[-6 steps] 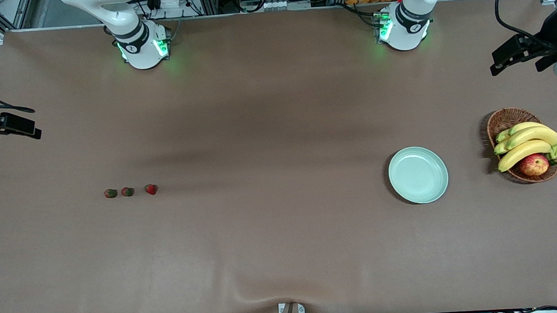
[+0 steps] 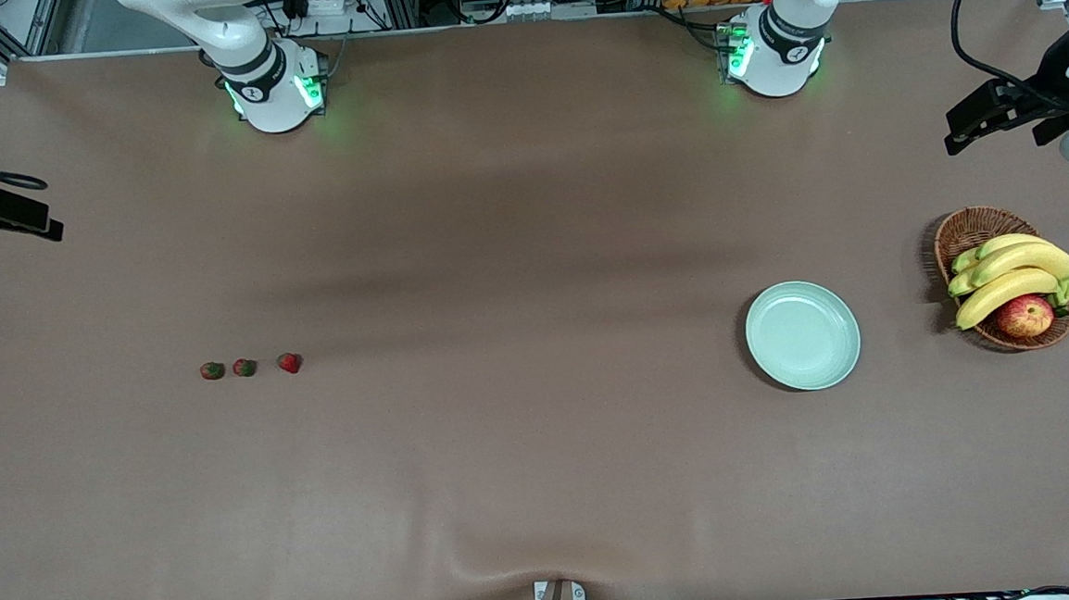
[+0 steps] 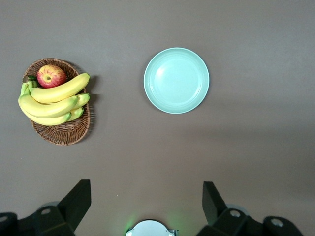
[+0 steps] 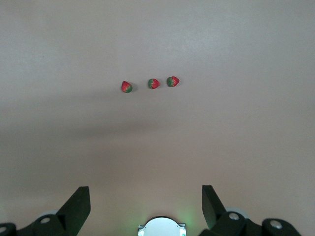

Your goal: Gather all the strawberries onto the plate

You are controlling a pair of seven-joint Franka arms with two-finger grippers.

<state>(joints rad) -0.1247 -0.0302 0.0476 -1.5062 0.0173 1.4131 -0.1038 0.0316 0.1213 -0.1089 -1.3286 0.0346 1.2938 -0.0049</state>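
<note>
Both claws, left (image 3: pixel 146 209) and right (image 4: pixel 145 209), gape empty; basket (image 2: pixel 968 229) beside plate (image 2: pixel 802 335).

Three strawberries (image 2: pixel 244 367) lie in a row on the tabletop (image 2: pixel 524 430) toward the right arm's end. The plate (image 2: pixel 803 335) sits well apart toward the left arm's end, beside the basket (image 2: pixel 968 229) holding bananas (image 2: pixel 1011 275) and an apple (image 2: pixel 1025 315).

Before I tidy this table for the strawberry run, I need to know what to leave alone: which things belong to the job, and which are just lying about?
Part of the job:
- strawberries, three in a row toward the right arm's end
- plate, nothing on it
- left pincer and right pincer, both open, held high

Just lying about:
- basket
- bananas
- apple
</note>
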